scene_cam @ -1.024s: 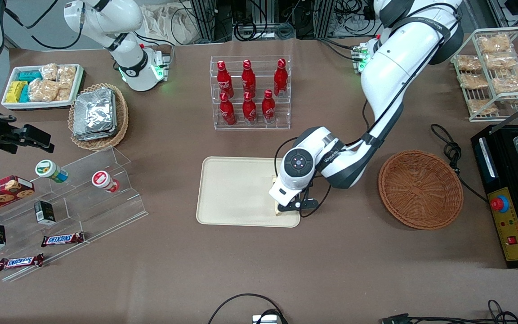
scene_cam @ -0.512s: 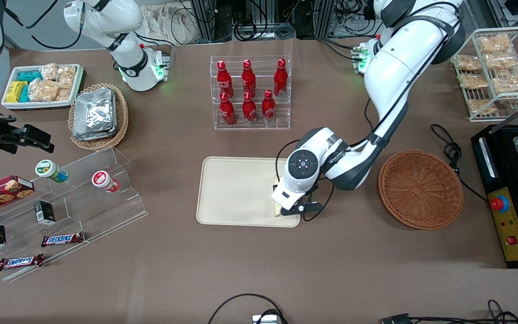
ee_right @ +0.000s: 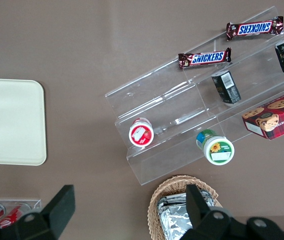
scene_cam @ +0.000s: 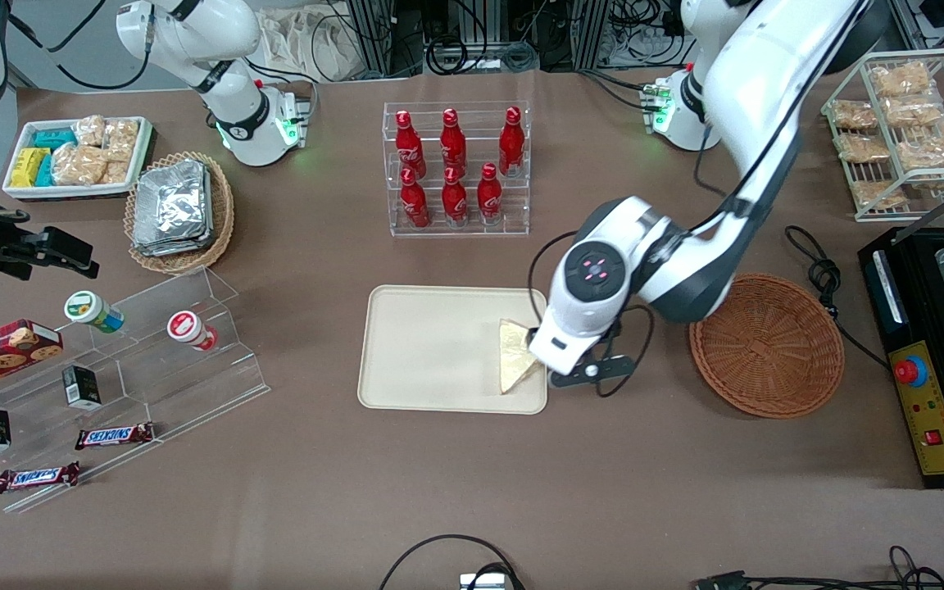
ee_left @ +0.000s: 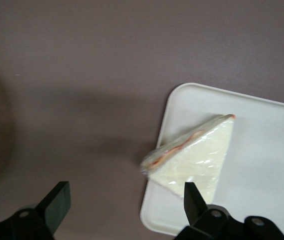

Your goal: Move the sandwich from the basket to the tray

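Observation:
The sandwich (scene_cam: 515, 354), a pale wrapped wedge, lies flat on the cream tray (scene_cam: 431, 348) near the tray corner closest to the basket; the wrist view shows the sandwich (ee_left: 194, 157) resting on the tray (ee_left: 262, 165) by its rim. My gripper (scene_cam: 568, 367) hovers above the tray's edge, between the sandwich and the round reddish-brown basket (scene_cam: 765, 344), which has nothing in it. In the wrist view the gripper (ee_left: 124, 202) stands open, its fingers wide apart and holding nothing, well above the table.
A rack of red bottles (scene_cam: 456, 168) stands farther from the front camera than the tray. A clear stepped shelf with snacks (scene_cam: 111, 360) and a foil-packet basket (scene_cam: 179, 211) lie toward the parked arm's end. A black machine (scene_cam: 931, 352) and wire rack (scene_cam: 902, 131) sit toward the working arm's end.
The gripper has let go of the sandwich, risen and shifted toward the basket. The sandwich, mostly covered before, now lies exposed on the tray.

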